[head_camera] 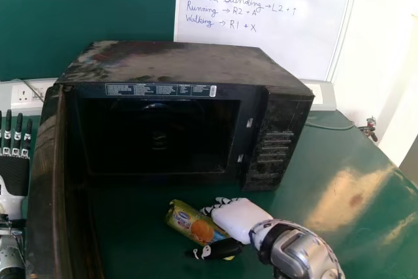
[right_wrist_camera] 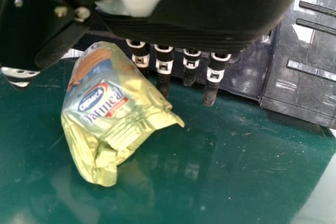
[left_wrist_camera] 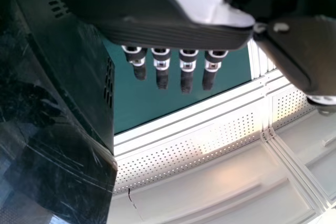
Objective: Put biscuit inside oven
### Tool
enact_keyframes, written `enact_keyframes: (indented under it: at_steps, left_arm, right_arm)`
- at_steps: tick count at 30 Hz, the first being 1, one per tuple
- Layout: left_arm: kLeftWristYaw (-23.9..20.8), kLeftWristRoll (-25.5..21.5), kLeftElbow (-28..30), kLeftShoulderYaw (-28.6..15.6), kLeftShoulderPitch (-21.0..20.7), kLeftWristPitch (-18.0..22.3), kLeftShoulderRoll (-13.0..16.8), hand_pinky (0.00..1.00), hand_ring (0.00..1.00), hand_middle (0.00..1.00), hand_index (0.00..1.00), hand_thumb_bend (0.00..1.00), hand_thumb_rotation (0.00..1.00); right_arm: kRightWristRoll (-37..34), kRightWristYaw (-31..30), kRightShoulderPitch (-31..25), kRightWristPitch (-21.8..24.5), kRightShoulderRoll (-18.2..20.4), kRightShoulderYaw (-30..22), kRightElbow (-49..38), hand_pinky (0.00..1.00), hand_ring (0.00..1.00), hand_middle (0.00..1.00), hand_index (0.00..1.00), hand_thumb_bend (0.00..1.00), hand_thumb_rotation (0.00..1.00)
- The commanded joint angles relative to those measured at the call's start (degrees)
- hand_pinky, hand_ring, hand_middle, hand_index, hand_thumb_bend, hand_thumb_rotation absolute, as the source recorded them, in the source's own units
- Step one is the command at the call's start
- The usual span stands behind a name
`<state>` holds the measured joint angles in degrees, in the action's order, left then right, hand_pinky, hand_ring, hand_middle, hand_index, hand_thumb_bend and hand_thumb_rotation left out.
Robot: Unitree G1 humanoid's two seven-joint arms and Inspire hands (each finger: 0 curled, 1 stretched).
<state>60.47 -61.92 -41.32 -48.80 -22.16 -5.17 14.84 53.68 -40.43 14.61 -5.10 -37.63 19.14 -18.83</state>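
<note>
Green table (head_camera: pixel 346 161) holds an open oven (head_camera: pixel 176 63); the biscuit pack (head_camera: pixel 189 223) lies outside, inside the wide right hand's grasp space? Green table (head_camera: pixel 346 161) has an open oven (head_camera: pixel 176 63). The biscuit pack (head_camera: pixel 189 223) lies outside, by the wide right hand (head_camera: pixel 238 219); left hand (head_camera: pixel 14 174) is wide too.

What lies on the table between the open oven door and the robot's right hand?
The biscuit packet lies between the door and the right hand, in the head view.

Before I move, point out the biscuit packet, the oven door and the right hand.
Biscuit packet (head_camera: pixel 191 224): head view, printed side.
Oven door (head_camera: pixel 49 187): head view, middle of the swung-open door.
Right hand (head_camera: pixel 239 219): head view, white back.
</note>
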Motion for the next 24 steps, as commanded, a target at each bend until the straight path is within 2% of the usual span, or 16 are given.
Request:
enact_keyframes:
  at_steps: [1, 9, 13, 17, 20, 24]
  left_arm:
    - [0.0, 0.43, -2.33, 0.05, 2.38, -0.46, -2.31, 0.0, 0.0, 0.48, 0.49, 0.51, 0.0]
    - [0.04, 0.34, -2.14, 0.12, 2.55, -0.89, -2.21, 0.0, 0.0, 0.48, 0.49, 0.51, 0.0]
    - [-0.08, 0.64, -1.85, 0.01, 2.59, 0.34, -2.59, 0.0, 0.0, 0.48, 0.49, 0.51, 0.0]
    - [0.31, -0.07, -1.63, 0.11, 2.78, -1.51, -2.4, 0.0, 0.0, 0.48, 0.49, 0.51, 0.0]
    - [0.55, 0.2, -1.7, 0.04, 2.75, -1.27, -2.37, 0.0, 0.0, 0.48, 0.49, 0.51, 0.0]
    - [-0.51, 0.23, -1.49, -0.06, 2.83, -1.34, -2.42, 0.0, 0.0, 0.48, 0.49, 0.51, 0.0]
  right_arm:
    - [0.14, 0.58, 0.54, -0.37, 0.38, 0.27, 0.32, 0.88, 0.91, 0.88, 0.93, 1.0, 0.42]
    - [0.76, 0.67, 0.92, -0.89, 0.17, 0.32, 0.91, 0.88, 0.91, 0.89, 0.94, 1.0, 0.42]
    - [1.9, 0.05, 1.3, -0.35, 0.43, 0.65, 1.03, 0.89, 0.92, 0.9, 0.94, 1.0, 0.41]
    - [4.55, 0.47, 1.69, 0.28, 1.25, 1.75, 1.85, 0.89, 0.92, 0.91, 0.95, 1.0, 0.37]
    - [8.0, 2.56, 1.43, 0.7, 2.23, 2.78, 2.89, 0.86, 0.91, 0.9, 0.96, 1.0, 0.36]
    - [11.86, 3.23, 1.22, 1.67, 3.48, 3.95, 3.51, 0.89, 0.92, 0.91, 0.99, 1.0, 0.34]
